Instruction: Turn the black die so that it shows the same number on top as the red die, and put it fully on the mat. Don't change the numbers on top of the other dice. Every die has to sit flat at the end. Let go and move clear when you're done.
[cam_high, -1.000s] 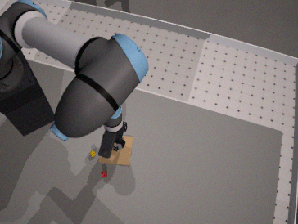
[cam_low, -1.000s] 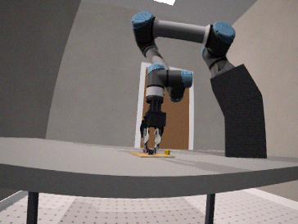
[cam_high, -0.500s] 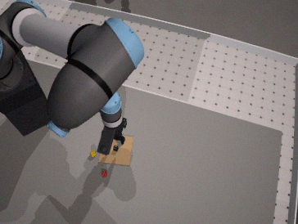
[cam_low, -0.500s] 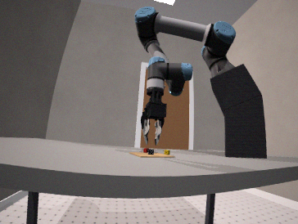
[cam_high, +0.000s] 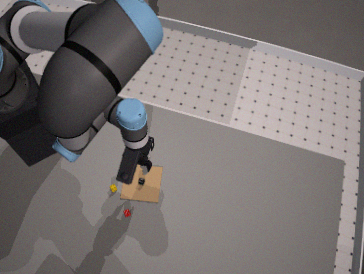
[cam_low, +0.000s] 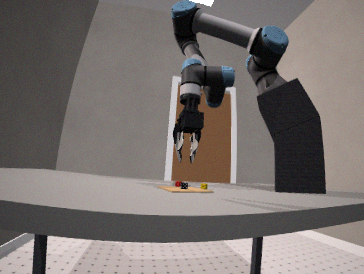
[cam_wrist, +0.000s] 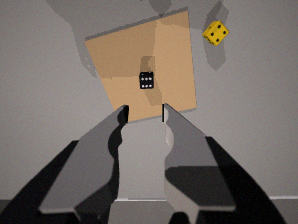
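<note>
The black die (cam_high: 141, 181) (cam_low: 184, 185) (cam_wrist: 146, 80) sits flat near the middle of the tan mat (cam_high: 151, 192) (cam_low: 167, 189) (cam_wrist: 115, 55), with several white pips on top. The red die (cam_high: 127, 213) (cam_low: 178, 184) lies on the grey table just off the mat's near edge and is out of the wrist view. My gripper (cam_high: 145, 165) (cam_low: 185, 159) (cam_wrist: 145, 105) hangs well above the mat, pointing down. Its fingers are slightly apart with nothing between them. The black die lies below and a little ahead of the fingertips.
A yellow die (cam_high: 113, 188) (cam_low: 204, 186) (cam_wrist: 216, 33) lies on the table just off the mat's other side. The arm's shadow covers part of the mat. The grey table is bordered by white dotted floor panels.
</note>
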